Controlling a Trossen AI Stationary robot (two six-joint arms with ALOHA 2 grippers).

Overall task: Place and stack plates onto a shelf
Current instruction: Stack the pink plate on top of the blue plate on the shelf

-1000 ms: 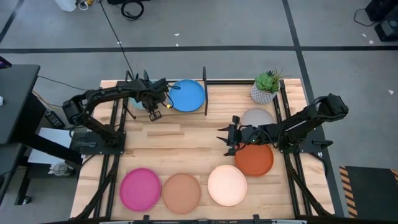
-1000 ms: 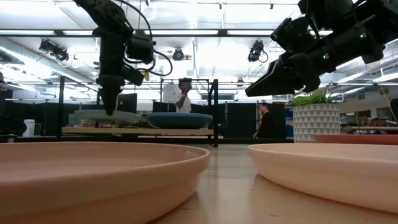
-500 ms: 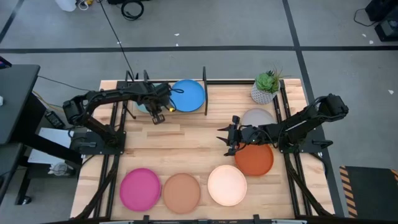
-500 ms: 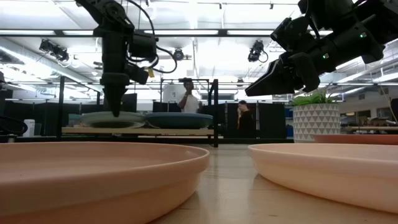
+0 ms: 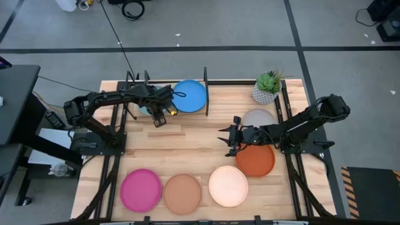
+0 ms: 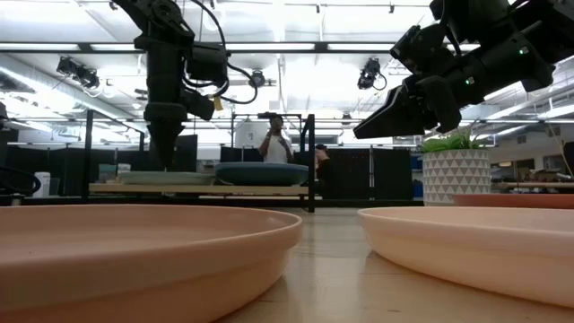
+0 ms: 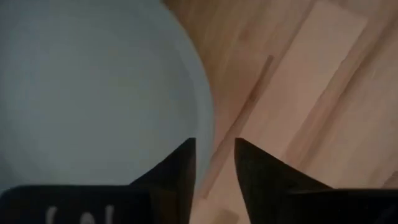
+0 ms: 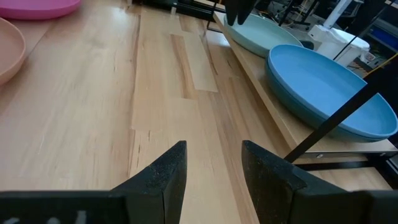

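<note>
Left fingers (image 7: 214, 163) straddle pale plate (image 7: 87, 87) rim — flat.

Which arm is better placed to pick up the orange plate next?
Right. The right gripper hovers open beside the orange plate, while the left gripper is across the table at the pale plate on the shelf.

A white pot (image 5: 264, 95) with a green plant (image 5: 270, 80) stands at the far right corner of the wooden table (image 5: 187, 147). Its faceted side shows in the low view (image 6: 456, 176). Beyond the table, a person (image 6: 276, 144) stands in the room. A black cable (image 5: 132, 9) lies coiled on the grey floor (image 5: 237, 22).
</note>
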